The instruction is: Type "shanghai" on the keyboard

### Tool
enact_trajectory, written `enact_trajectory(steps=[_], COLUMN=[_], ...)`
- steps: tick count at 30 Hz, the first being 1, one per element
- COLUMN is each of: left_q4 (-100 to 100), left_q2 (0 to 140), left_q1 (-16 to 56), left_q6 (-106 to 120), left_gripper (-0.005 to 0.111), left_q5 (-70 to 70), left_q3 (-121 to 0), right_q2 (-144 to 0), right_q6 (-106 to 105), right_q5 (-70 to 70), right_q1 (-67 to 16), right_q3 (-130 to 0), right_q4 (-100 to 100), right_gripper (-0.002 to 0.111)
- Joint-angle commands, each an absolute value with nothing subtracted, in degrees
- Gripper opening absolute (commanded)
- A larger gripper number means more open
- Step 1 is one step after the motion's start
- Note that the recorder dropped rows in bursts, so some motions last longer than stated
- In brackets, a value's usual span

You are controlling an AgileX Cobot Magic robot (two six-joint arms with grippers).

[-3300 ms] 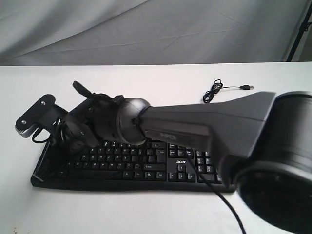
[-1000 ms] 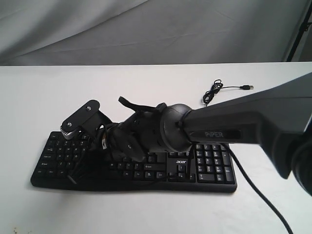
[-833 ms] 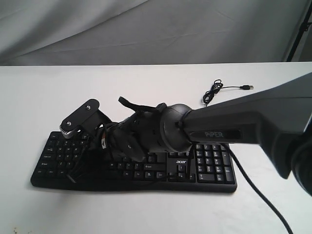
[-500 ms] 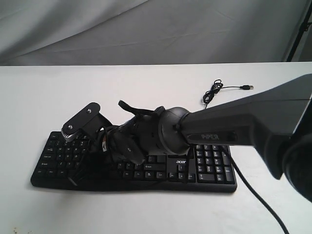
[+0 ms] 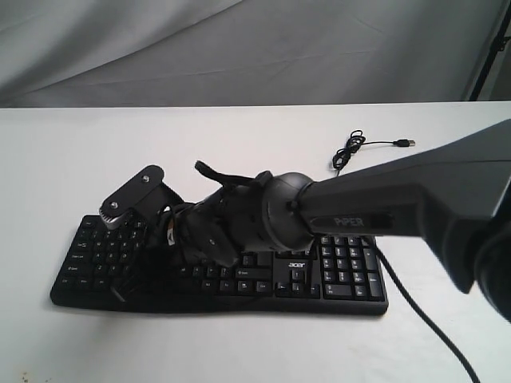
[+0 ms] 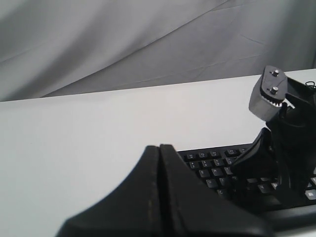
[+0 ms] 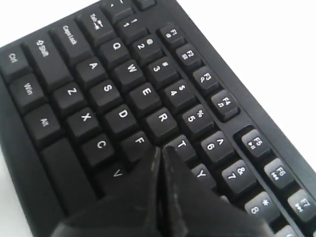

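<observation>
Around the middle of the table (image 5: 239, 144), with bare table in front of it, the keyboard (image 5: 239, 283) lies flat, a little left of centre, with its long side running left to right and its number pad at the right end. A small white logo (image 5: 297, 254) sits above the arrow keys. The right gripper (image 7: 161, 157) is down over the left half of the letter keys. Its two fingers are pressed together with nothing between them, and their tips sit among F, T, V and Y, hiding the key beneath. Whether they touch that key cannot be told. The right arm (image 5: 383, 207) reaches in from the right and crosses low over the middle of the keyboard, covering much of the key rows, and its wrist camera (image 5: 132, 195) stands tilted above the left end. A black lead (image 5: 423, 319) trails from the arm across the near right of the table. The left gripper (image 6: 159, 150), seen only in its own wrist view, is also squeezed flat and empty, held off the keyboard's left end. Beyond the number pad, on the far right, a thin cable (image 5: 349, 149) lies coiled with its plug (image 5: 406, 143) loose on the table. A grey cloth (image 5: 239, 48) hangs behind.
</observation>
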State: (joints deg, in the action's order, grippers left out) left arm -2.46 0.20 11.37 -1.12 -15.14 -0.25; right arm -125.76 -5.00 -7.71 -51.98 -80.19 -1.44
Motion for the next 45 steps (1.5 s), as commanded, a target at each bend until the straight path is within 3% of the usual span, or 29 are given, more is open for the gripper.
enact_trajectory(steps=[1,45], left_q4=[-2.5,-2.5], left_q2=[0.0,0.0], left_q1=[11.6,11.6], left_q6=[-1.3,-1.3], left_gripper=[0.0,0.0], left_q5=[-14.9,-14.9], left_q3=[0.0,0.0], right_q2=[-121.4,-124.8], right_q6=[-5.8,-5.9], right_q5=[-8.2,-6.7], right_q1=[-51.7,-50.7], right_q3=[-76.6,-75.8], right_q4=[-1.6,-2.1], right_gripper=[0.0,0.0])
